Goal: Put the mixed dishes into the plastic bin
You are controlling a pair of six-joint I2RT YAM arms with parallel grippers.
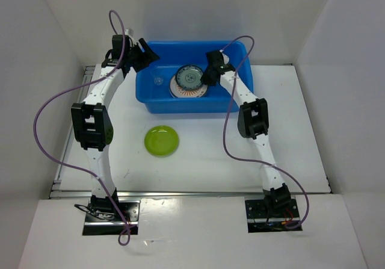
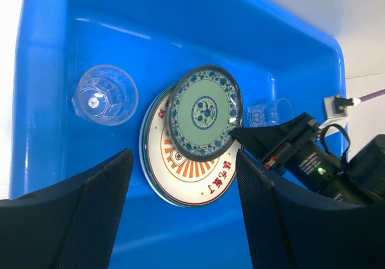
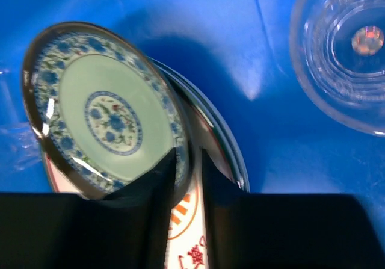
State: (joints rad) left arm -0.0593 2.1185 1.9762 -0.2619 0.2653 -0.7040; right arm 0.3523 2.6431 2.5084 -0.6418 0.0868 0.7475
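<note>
The blue plastic bin [image 1: 198, 108] stands at the back of the table. In it lies the orange-sunburst plate [image 2: 192, 176] on a stack whose teal rims show beneath. My right gripper [image 3: 187, 173] is shut on the rim of the small dark teal plate [image 3: 102, 115] and holds it tilted over the stack. A clear cup [image 2: 105, 94] stands at the bin's left, and another [image 2: 269, 112] stands by the right gripper. The lime-green plate [image 1: 162, 141] lies on the table in front of the bin. My left gripper [image 2: 183, 215] is open and empty above the bin's left part.
White walls close in the table on the left, back and right. The bin's left part lies under my left fingers. Both arms reach over the bin, with purple cables looping beside them.
</note>
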